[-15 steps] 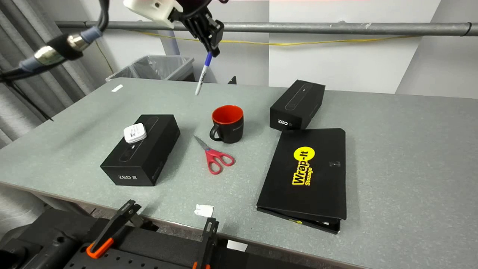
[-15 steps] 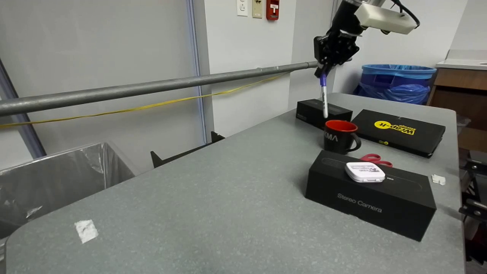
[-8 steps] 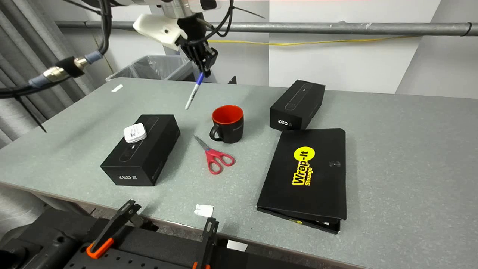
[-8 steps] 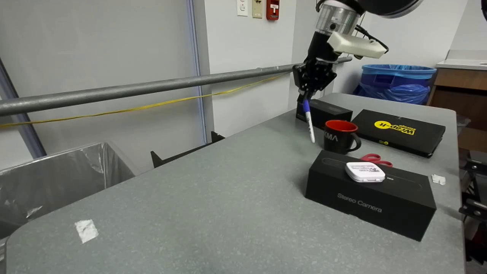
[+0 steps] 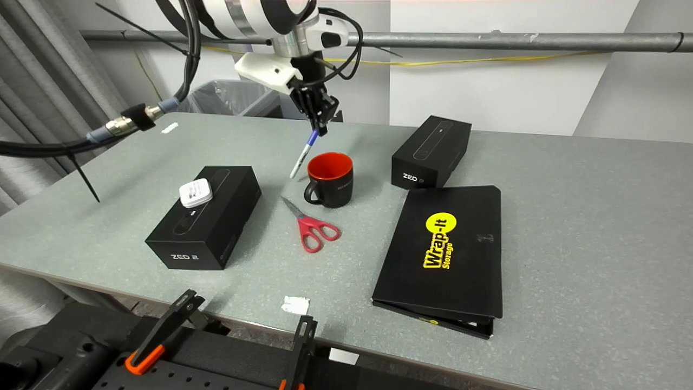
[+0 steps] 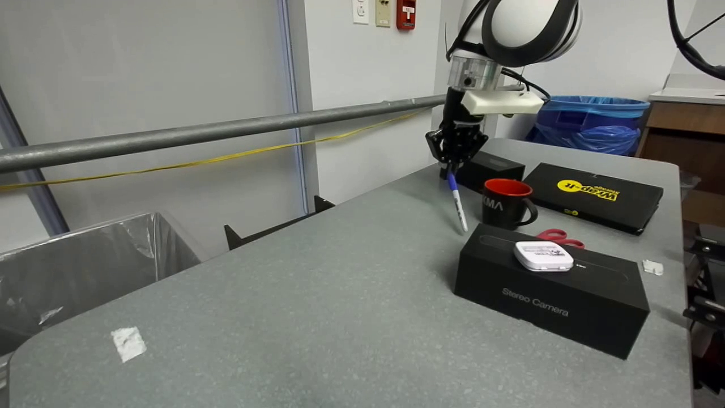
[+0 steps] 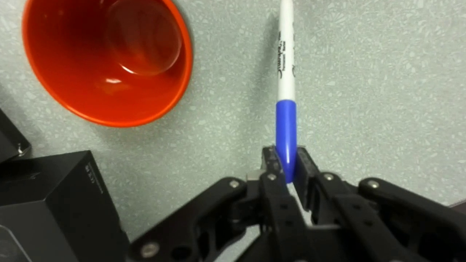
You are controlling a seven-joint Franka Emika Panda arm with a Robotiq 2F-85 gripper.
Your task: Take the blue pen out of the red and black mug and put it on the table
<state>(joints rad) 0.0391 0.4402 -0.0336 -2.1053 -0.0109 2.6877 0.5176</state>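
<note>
In an exterior view, the blue pen [image 5: 304, 154] is held tilted beside the mug [image 5: 334, 190]. In an exterior view, the table [image 6: 283, 317] is seen open toward its corner. In the wrist view, the pen is pinched by the gripper [image 7: 286, 156].

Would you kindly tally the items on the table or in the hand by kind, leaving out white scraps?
ZED boxes: 2
Wrap-It box: 1
Red and black mug: 1
Scissors: 1
White case: 1
Blue pen, in the hand: 1
Total: 7

In an exterior view, scissors [image 5: 307, 222] lie before the mug [image 5: 333, 187], pen [image 5: 303, 154] to its left, box [image 5: 433, 149] to its right
</note>
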